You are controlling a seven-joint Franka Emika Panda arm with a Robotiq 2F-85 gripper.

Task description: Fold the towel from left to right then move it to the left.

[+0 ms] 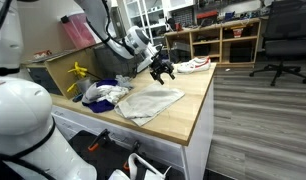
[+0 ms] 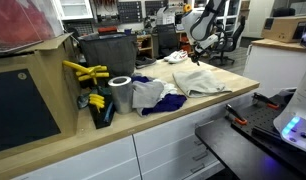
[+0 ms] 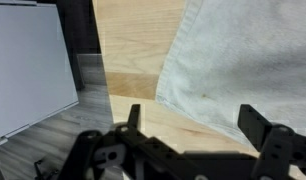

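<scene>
Jaws wide apart and empty: the gripper [image 3: 191, 114] hangs above the surface [image 1: 193, 112], gripping nothing. The towel [image 1: 151, 103] lies flat on that surface, pale plain side up, just beside the heap of cloth [image 1: 103, 93]. Whether the two touch I cannot tell.

Seen from the heap, the gripper is beyond the towel, over its far corner. In the wrist view that corner sits just inside one jaw. The towel's body spreads away to one side, and bare wood shows under the rest of the gap. The towel's long axis seems to run from the heap out toward the gripper, though the exterior views leave this uncertain.

My reading is that the fold is probably made. If so, the shift to the left calls for a fresh pinch at this far corner or edge. Which way left lies from the heap, the pictures do not settle.
</scene>
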